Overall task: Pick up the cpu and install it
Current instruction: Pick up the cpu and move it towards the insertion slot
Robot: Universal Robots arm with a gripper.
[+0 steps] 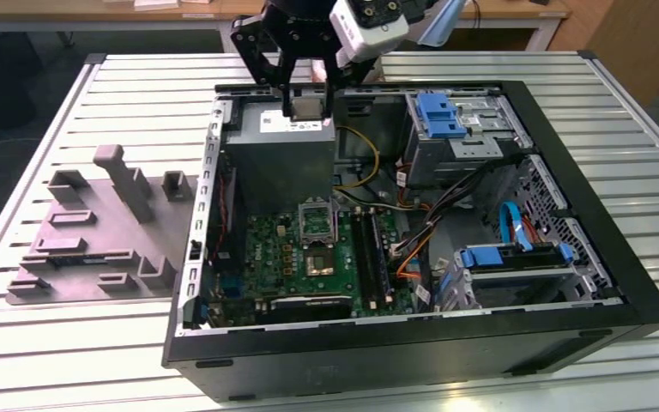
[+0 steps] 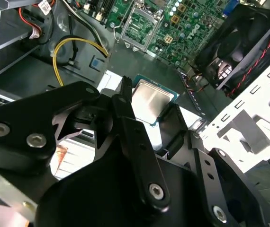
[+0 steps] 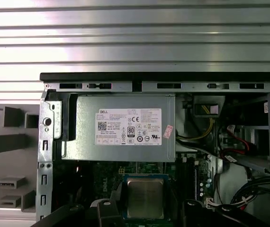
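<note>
The gripper (image 2: 150, 101) is being seen as matte black linkage bars (image 2: 136, 139) pinned with round silver screws (image 2: 156, 191). In the exterior view a white boxy unit (image 1: 366, 26) is being carried at its two o'clock.

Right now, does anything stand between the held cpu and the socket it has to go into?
Nothing visible. The gripper holds the cpu over the grey power supply; the socket lies uncovered, its frame hinged open.

- We are seeing a white label (image 3: 128, 126) with print and a square code on the grey box (image 3: 85, 142).
- We are seeing a small pink sticker (image 3: 168, 131) at its edge.
</note>
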